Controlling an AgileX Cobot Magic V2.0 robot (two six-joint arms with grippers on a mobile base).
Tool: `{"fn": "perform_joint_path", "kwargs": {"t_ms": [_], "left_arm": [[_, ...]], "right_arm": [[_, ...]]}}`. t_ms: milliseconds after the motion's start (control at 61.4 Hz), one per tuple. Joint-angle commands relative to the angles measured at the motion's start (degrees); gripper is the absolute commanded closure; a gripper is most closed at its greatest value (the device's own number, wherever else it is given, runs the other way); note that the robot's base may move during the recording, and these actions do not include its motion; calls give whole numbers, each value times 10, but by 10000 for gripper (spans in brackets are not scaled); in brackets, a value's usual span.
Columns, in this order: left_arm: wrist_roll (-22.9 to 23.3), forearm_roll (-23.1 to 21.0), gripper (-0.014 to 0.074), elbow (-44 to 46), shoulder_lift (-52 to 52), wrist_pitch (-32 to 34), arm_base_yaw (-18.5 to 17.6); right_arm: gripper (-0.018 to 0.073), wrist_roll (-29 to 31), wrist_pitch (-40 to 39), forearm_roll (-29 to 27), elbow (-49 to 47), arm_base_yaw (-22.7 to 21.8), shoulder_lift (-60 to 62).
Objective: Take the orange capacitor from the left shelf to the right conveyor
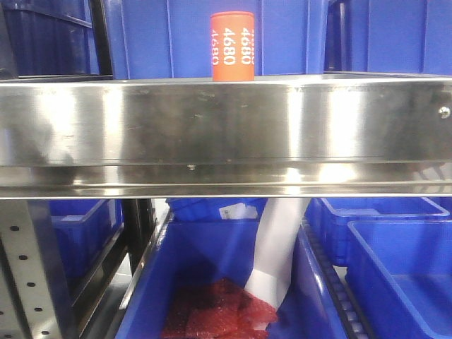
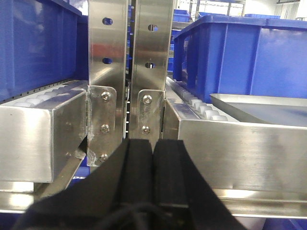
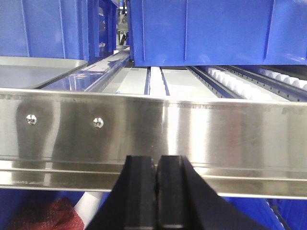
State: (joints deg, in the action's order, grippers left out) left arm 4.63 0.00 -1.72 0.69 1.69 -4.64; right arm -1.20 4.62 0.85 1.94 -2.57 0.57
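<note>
Steel shelf (image 1: 212,127), upright orange capacitor (image 1: 232,46), white "4680"

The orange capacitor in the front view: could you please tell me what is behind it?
Blue bins stand behind the orange capacitor. The front rail of the left shelf covers its base, so its footing is hidden.

shelf rail (image 1: 226,131): spans front, hides capacitor (image 1: 232,45) base
above rail: open gap
capacitor sides: free
bins (image 1: 162,35): close behind capacitor
uprights (image 2: 108,72): right ahead of left gripper (image 2: 152,148)

Blue plastic bins (image 1: 395,261), white roller tracks (image 3: 240,84)
</note>
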Motion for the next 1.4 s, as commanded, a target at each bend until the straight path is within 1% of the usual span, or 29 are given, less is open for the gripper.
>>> {"fn": "perform_joint_path", "kwargs": {"t_ms": [0,651,847,944,993,1026,1140,1205,1319,1384], "left_arm": [[0,0,701,2,11,48,-2],[0,0,701,2,11,48,-2],[0,0,701,2,11,48,-2],[0,0,701,2,11,48,-2],[0,0,701,2,11,48,-2],[0,0,701,2,11,48,-2],[0,0,701,2,11,48,-2],[0,0,701,2,11,48,-2],[0,0,701,2,11,48,-2],[0,0,701,2,11,48,-2]], "right_arm": [[508,4,-51,5,0,-3,12],[508,4,-52,5,0,-3,12],[508,4,-89,5,0,-3,12],[508,2,-143,5,0,-3,12],[508,-7,-163,0,-5,-3,12],[508,-24,-165,-8,-13,-3,12],[508,-70,-117,-17,-73,-3,10],[508,-72,-68,-17,-121,-3,2],[503,-72,-9,-17,-210,0,-38],[468,-72,16,-17,-262,6,-77]]}}
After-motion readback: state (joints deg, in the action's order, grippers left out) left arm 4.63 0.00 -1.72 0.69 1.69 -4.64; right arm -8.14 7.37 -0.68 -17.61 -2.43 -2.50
